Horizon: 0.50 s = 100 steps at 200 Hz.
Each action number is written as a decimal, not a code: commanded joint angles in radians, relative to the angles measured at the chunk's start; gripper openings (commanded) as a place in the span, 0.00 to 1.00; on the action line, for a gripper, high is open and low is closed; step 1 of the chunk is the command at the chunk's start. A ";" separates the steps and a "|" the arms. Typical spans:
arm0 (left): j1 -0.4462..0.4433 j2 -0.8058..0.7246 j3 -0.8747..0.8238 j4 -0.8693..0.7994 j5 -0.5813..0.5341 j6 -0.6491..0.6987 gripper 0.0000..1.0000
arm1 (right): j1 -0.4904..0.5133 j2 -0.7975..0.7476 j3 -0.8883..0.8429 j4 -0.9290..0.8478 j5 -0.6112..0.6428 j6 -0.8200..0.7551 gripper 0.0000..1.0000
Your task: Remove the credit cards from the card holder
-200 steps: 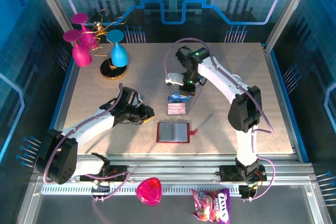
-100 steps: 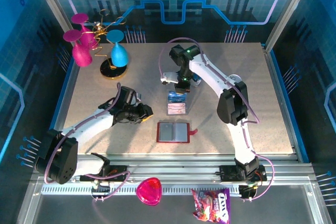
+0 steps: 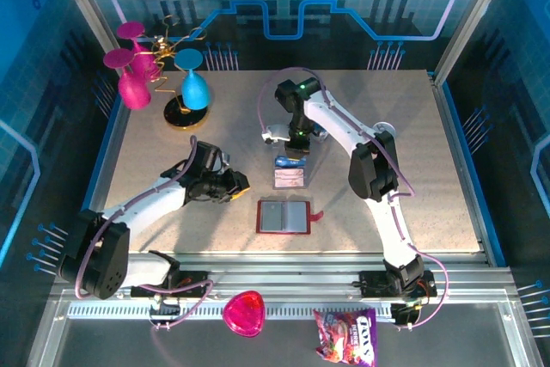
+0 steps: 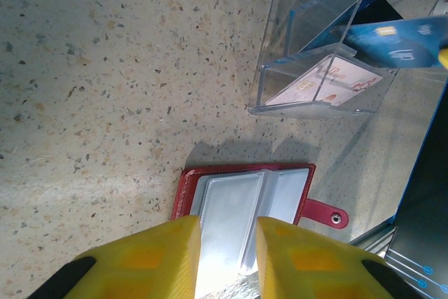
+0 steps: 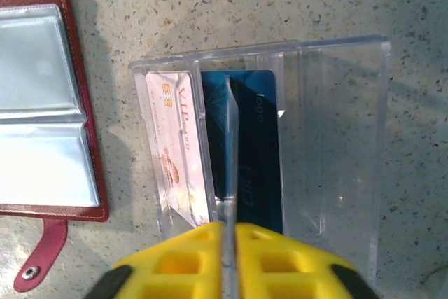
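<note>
The dark red card holder [image 3: 282, 217] lies open on the table, its greyish pockets [image 4: 238, 208] up and the snap tab to the right. Its back part also appears in the right wrist view [image 5: 42, 103]. My left gripper [image 3: 238, 185] hovers open just left of it, the fingers [image 4: 227, 236] framing the pockets. My right gripper [image 3: 296, 139] is shut on the blue card [image 5: 230, 159], held edge-on over the clear tiered stand [image 3: 290, 176]. The pale pinkish card [image 5: 175, 152] leans in the front tier. The black card [image 5: 260, 166] sits in the tier behind it.
A gold rack with pink and blue goblets [image 3: 185, 92] stands at the back left. A pink heart-shaped dish [image 3: 245, 313] and a candy bag [image 3: 345, 337] lie off the table's front rail. Bare tabletop [image 3: 387, 126] spreads to the right.
The right arm has swung left and the gripper has settled over the stand with the blue card, which now sits lower. The left arm has barely moved.
</note>
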 commanded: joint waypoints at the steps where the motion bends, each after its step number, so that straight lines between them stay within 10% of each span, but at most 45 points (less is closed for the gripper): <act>1: 0.011 0.013 -0.015 0.022 0.034 0.001 0.27 | 0.003 -0.011 -0.006 -0.014 -0.018 -0.002 0.18; 100: 0.005 0.060 -0.023 0.069 0.096 -0.012 0.27 | 0.025 -0.237 -0.245 0.203 -0.052 0.165 0.21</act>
